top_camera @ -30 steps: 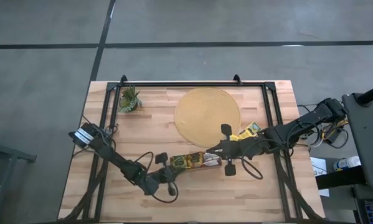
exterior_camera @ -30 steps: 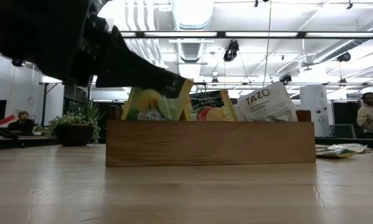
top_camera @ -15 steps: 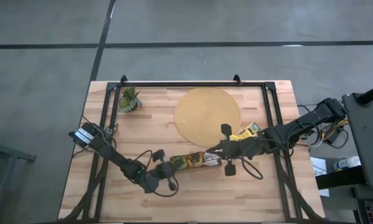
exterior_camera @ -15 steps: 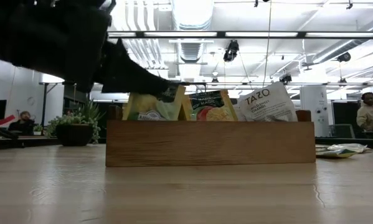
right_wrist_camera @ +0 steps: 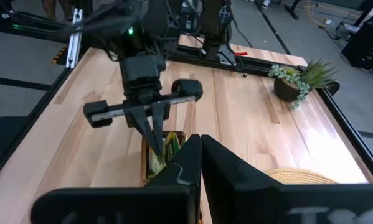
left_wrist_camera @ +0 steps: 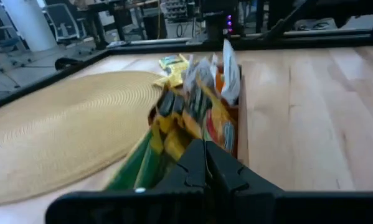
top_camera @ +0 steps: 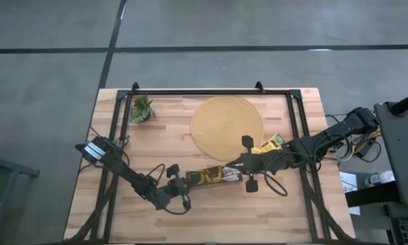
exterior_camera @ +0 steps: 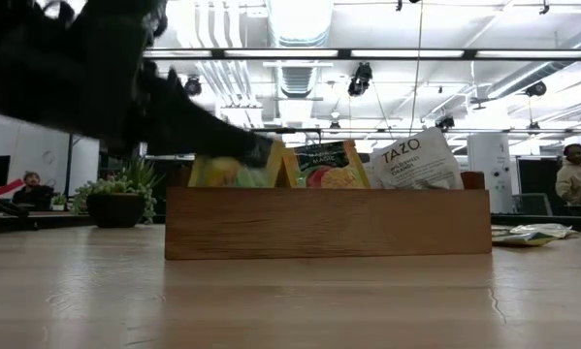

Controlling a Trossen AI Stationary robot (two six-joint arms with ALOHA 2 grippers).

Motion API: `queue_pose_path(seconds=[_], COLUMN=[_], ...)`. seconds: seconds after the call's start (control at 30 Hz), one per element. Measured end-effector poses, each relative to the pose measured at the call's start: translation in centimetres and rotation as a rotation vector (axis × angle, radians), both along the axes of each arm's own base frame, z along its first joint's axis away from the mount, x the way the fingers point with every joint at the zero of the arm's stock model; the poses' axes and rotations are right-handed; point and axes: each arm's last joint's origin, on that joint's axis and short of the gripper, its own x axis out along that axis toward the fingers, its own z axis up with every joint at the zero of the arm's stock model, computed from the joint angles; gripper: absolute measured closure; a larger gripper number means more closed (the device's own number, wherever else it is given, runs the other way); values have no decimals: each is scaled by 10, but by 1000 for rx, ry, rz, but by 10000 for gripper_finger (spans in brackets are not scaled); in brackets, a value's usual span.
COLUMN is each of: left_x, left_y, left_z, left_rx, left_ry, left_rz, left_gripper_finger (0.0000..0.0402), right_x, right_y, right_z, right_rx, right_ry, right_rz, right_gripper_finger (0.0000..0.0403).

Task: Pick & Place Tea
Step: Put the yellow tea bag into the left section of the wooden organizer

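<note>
room: lit ceiling | surface: wooden table [top_camera: 169, 146] | round mat [top_camera: 227, 125]

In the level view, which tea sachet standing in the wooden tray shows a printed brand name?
The white sachet at the tray's right end, printed TAZO; the yellow sachet and dark-topped sachet show no readable name.

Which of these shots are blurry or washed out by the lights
Low view: ceiling lights glare white, and the left arm is a dark blur. Left wrist view: the tea sachets near the shut left gripper are soft. High view: evenly lit and sharp.
</note>
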Motion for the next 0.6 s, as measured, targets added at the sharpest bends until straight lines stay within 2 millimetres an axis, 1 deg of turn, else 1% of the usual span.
queue_pose_path(seconds=[0.07, 0.17, 0.3, 0.43, 0.6], left_x=[2, 6, 8, 9, 9], left_y=[-1, -3, -5, -3, -3], left_z=[-7, -13, -16, -17, -18], left_rx=[-13, -5, 20, 34, 38], left_ry=[-16, -59, -88, -71, -61], left_rz=[8, 14, 6, 9, 6], left_gripper_finger=[401, 401, 401, 400, 384], right_x=[0, 0, 0, 0, 0], right_y=[0, 0, 0, 0, 0], right_z=[0, 0, 0, 0, 0], right_rx=[1, 1, 1, 0, 0], right_ry=[-1, -1, 0, 0, 0], right_rz=[0, 0, 0, 0, 1], right_gripper_finger=[394, 394, 394, 394, 394])
